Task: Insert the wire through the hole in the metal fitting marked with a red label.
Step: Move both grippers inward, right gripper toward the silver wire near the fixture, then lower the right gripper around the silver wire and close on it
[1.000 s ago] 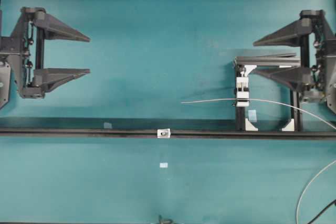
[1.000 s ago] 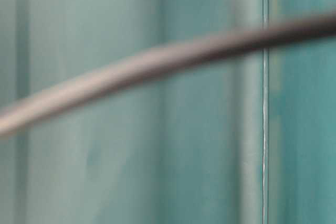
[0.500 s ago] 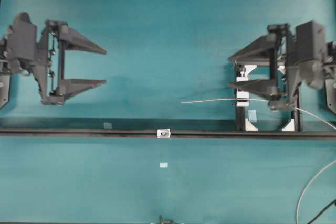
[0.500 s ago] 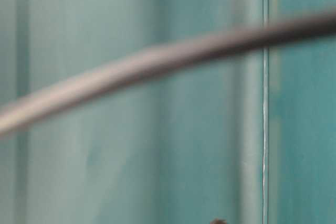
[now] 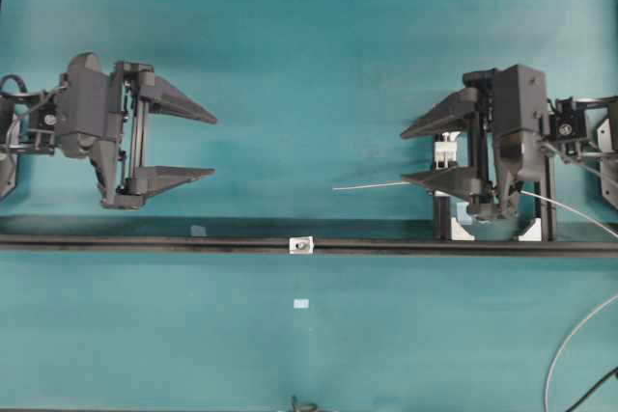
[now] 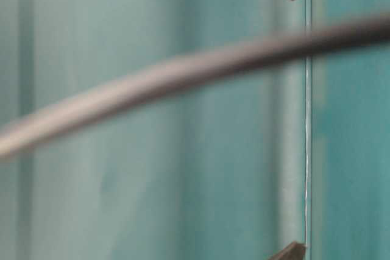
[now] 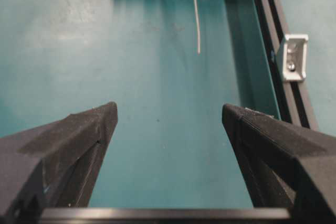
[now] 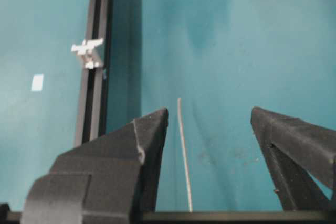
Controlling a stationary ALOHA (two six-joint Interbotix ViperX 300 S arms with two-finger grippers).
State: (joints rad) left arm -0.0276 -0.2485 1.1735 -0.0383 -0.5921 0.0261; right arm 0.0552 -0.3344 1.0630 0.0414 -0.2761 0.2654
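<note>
The thin silver wire (image 5: 372, 184) sticks out leftward from the clamp stand, its free tip over bare mat. My right gripper (image 5: 404, 155) stands open above it. In the right wrist view the wire (image 8: 184, 150) runs between the fingers, close to the left fingertip (image 8: 157, 121) and untouched, with the right gripper (image 8: 210, 111) holding nothing. The tiny silvery metal fitting (image 5: 302, 245) sits on the black rail (image 5: 145, 243), the hole showing as its dark centre. No red label is visible. My left gripper (image 5: 213, 147) is open and empty, far left of the wire; ahead of my left gripper (image 7: 169, 109) are the wire (image 7: 197, 24) and fitting (image 7: 293, 59).
A white clamp (image 5: 445, 153) in a black frame with white corner brackets (image 5: 529, 231) holds the wire under the right arm. Pale tape squares (image 5: 301, 304) lie on the mat. A grey cable (image 5: 570, 344) curves at the bottom right. A blurred cable (image 6: 183, 71) crosses the table-level view.
Both arms have moved in toward the middle. The right gripper has come over the clamp and now straddles the wire; the left has advanced to the right. Both jaws stayed open.
</note>
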